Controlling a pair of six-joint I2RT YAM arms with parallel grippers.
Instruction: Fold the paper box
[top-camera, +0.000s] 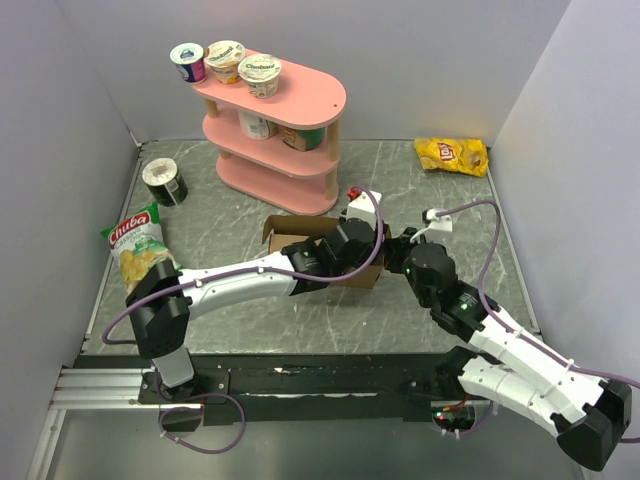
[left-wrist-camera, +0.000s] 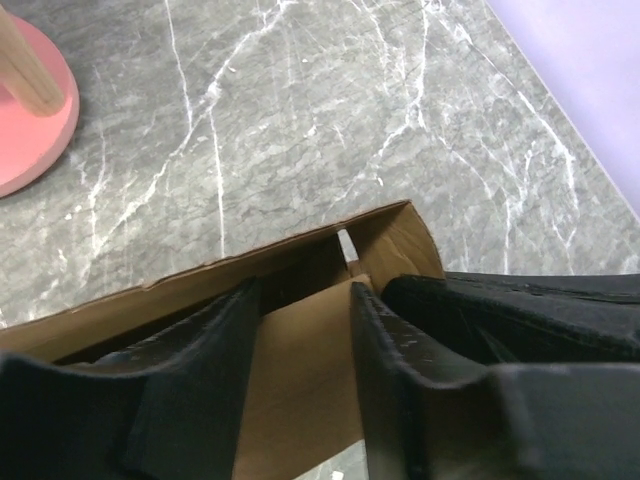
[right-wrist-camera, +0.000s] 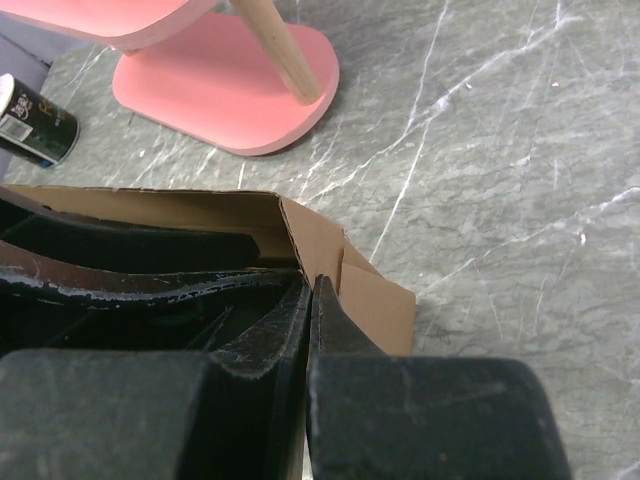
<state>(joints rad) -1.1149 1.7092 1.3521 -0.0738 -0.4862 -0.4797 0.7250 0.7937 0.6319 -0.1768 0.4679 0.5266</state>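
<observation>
1. Cardboard makes up the paper box (top-camera: 285, 230), which sits near the middle of the table (top-camera: 250, 310), just in front of the pink shelf (top-camera: 310, 100). It is partly formed, with walls raised and a flap standing at its far left corner.
2. The left gripper (top-camera: 358, 248) reaches across the box from the left. In its wrist view the fingers (left-wrist-camera: 215, 350) are apart and down inside the box, with a brown panel filling the gap between them. The pincer is released, and I cannot tell whether the fingers press on that panel.
3. The right gripper (top-camera: 397, 245) comes in at the box's right end. It is clenched, its fingers (right-wrist-camera: 345, 330) pressed together with no gap, and their tip is right against a folded corner flap. I cannot tell whether any cardboard is caught between them.
4. Three yoghurt cups (top-camera: 225, 60) stand on the shelf's top board.
5. A green crisp bag (top-camera: 138, 250) and a dark can (top-camera: 165, 182) lie at the left of the table, and a yellow crisp bag (top-camera: 452, 155) lies at the far right, all well apart from the box.
</observation>
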